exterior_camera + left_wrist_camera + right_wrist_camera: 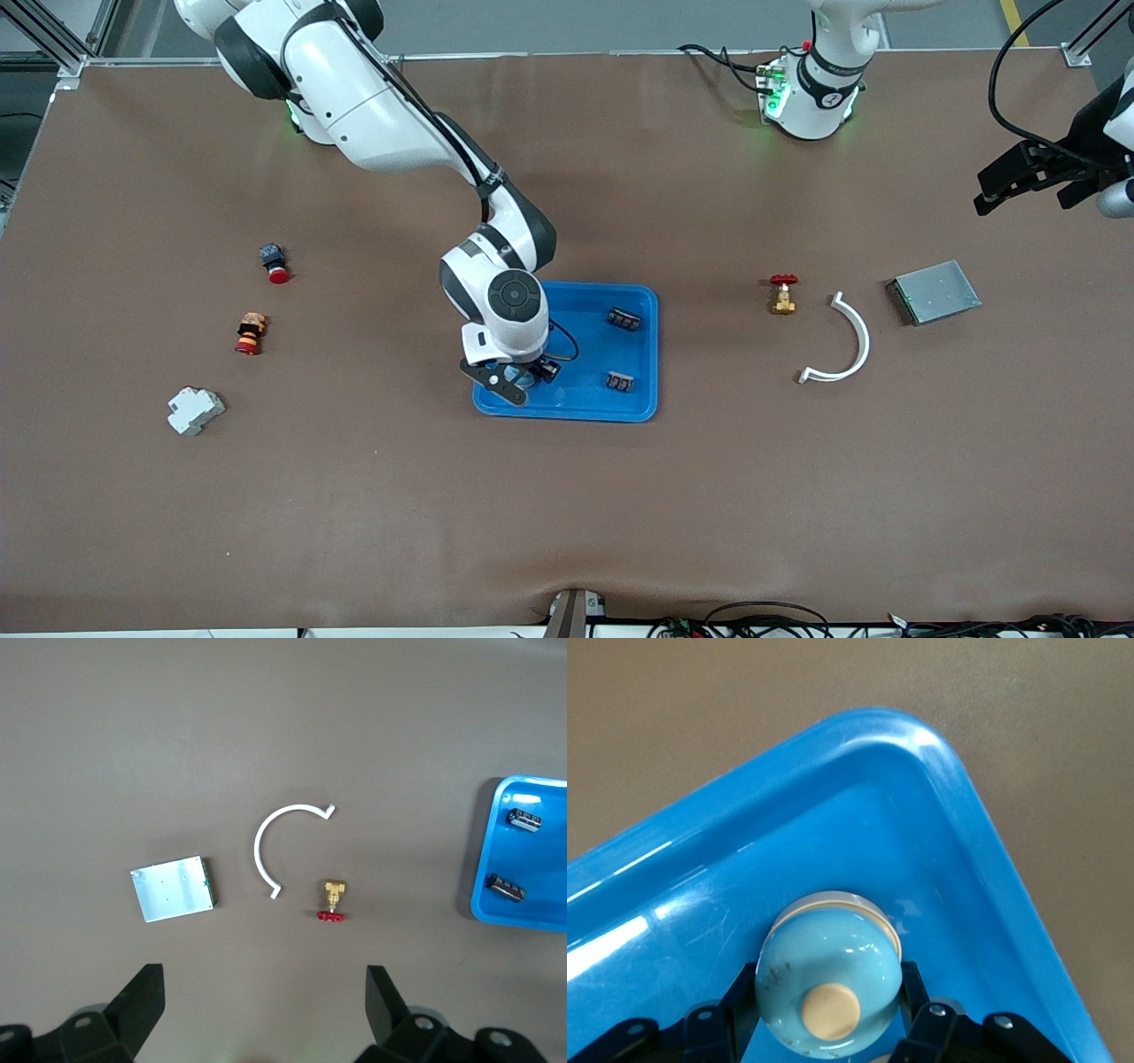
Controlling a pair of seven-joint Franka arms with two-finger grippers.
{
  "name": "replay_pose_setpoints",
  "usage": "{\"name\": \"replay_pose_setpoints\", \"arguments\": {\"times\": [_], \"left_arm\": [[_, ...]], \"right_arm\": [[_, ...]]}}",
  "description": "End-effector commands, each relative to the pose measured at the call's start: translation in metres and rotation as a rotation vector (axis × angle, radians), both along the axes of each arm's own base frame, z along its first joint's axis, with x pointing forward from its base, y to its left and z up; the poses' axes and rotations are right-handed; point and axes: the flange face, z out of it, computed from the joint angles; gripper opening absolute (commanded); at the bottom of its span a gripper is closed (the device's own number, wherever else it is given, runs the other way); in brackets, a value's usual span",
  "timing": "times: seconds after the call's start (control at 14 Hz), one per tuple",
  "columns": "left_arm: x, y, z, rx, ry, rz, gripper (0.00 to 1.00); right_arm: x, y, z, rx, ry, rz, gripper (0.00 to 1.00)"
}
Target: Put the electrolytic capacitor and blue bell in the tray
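Right pincer (518, 379) low in tray (642, 354) w/ two capacitors (624, 319); left arm waits.

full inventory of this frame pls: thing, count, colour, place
tray: 1, bright blue, mid-table
capacitors: 2, dark, in tray
bell: 1, light blue, in tray, between right gripper's fingers
valve: 1, brass, red handle, toward left arm's end
curved strip: 1, white, beside valve
metal box: 1, grey, beside strip
push buttons: 2, red-capped, toward right arm's end
block: 1, white, nearer camera than buttons
right gripper: over tray, on bell
left gripper: open, waiting above table
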Motion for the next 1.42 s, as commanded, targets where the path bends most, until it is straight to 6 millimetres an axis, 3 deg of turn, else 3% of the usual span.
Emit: {"name": "replay_pose_setpoints", "arguments": {"times": [0.0, 0.14, 0.21, 0.28, 0.36, 0.78, 1.21, 1.35], "left_arm": [[-0.015, -0.002, 0.004, -0.018, -0.028, 0.014, 1.0], [-0.017, -0.001, 0.007, -0.02, -0.029, 0.019, 1.0], [-0.017, 0.0, 0.007, -0.02, -0.029, 0.019, 1.0], [-0.015, -0.001, 0.004, -0.02, -0.023, 0.019, 1.0], [-0.014, -0.001, 0.002, -0.02, -0.017, 0.019, 1.0], [-0.011, 0.001, 0.0, -0.019, -0.009, 0.021, 1.0], [-0.01, 0.001, 0.0, -0.021, -0.011, 0.017, 1.0], [-0.01, 0.001, -0.001, -0.019, -0.008, 0.017, 1.0]], "right_arm": [[0.013, -0.002, -0.003, 0.016, -0.032, 0.001, 0.0], [0.012, -0.003, -0.005, 0.016, -0.028, -0.005, 0.02], [0.012, -0.003, -0.006, 0.013, -0.025, -0.009, 0.19], [0.011, -0.002, -0.005, 0.013, -0.023, -0.011, 0.86], [0.01, -0.001, -0.005, 0.01, -0.025, -0.001, 1.0], [0.007, -0.001, 0.0, -0.009, 0.0, 0.057, 1.0], [0.011, 0.008, 0.039, -0.006, 0.03, 0.054, 1.0], [0.019, 0.0, 0.053, 0.004, 0.021, 0.035, 1.0]]}}
